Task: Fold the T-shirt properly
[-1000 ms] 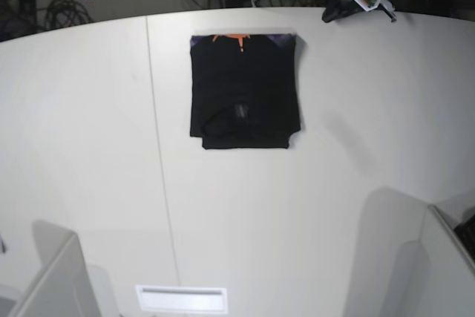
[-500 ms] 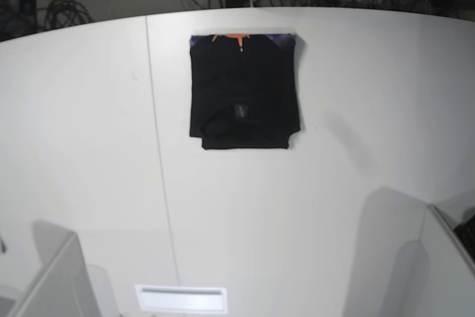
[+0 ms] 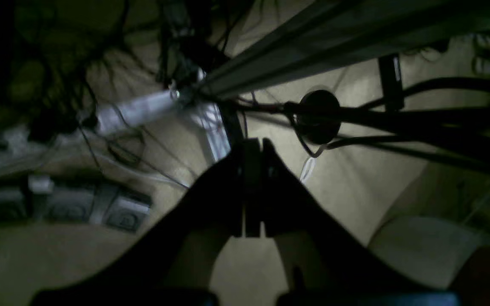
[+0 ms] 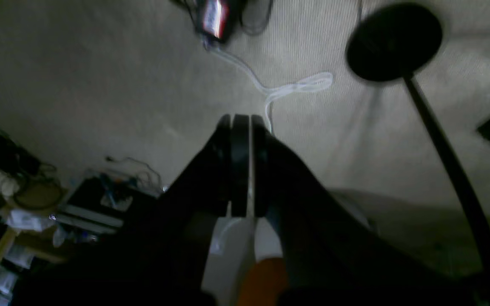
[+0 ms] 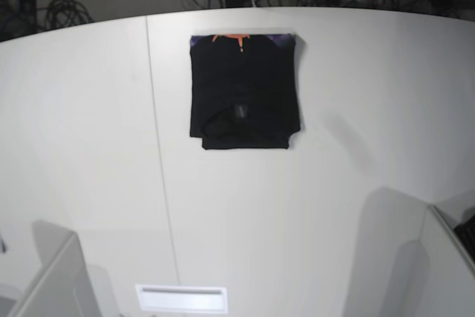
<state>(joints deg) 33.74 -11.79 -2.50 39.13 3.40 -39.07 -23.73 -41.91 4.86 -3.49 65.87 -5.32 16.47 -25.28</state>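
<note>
In the upper middle of the base frame, the T-shirt is lying folded into a neat dark rectangle on the white tabletop. A strip of its orange and purple print is peeking out along the top edge, and the small neck label is showing near the lower middle of the fold. A thin seam in the tabletop is running down the frame just left of the shirt, without touching it.

Neither of my arms is appearing in the base frame. In the centre of the left wrist frame, my left tool is pointing away from the tabletop, its dark fingers pressed together with nothing between them; behind it, dim cables and a pale floor are filling the picture. In the centre of the right wrist frame, my right tool is likewise pressed closed and pinching nothing, hanging over a beige carpeted floor. A white cord is curling on that floor just above the fingertips, and a black round-based stand is sitting in the upper right.
</note>
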